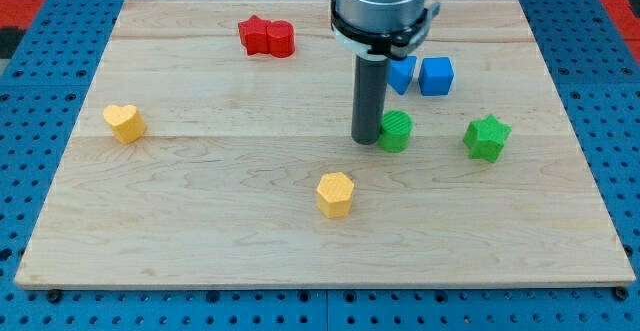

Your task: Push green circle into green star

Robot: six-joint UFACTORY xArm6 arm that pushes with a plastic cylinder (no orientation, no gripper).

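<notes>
The green circle (pixel 397 131) lies on the wooden board right of centre. The green star (pixel 487 137) lies further to the view's right at about the same height, a clear gap between them. My tip (pixel 366 140) is on the board right against the green circle's left side. The dark rod rises from there to the arm's grey end at the view's top.
Two blue blocks (pixel 403 74) (pixel 436 75) sit just above the green circle, partly behind the rod. A red star (pixel 256 35) and a red block (pixel 280 40) touch at top left of centre. A yellow heart (pixel 124 122) is at left, a yellow hexagon (pixel 336 193) below centre.
</notes>
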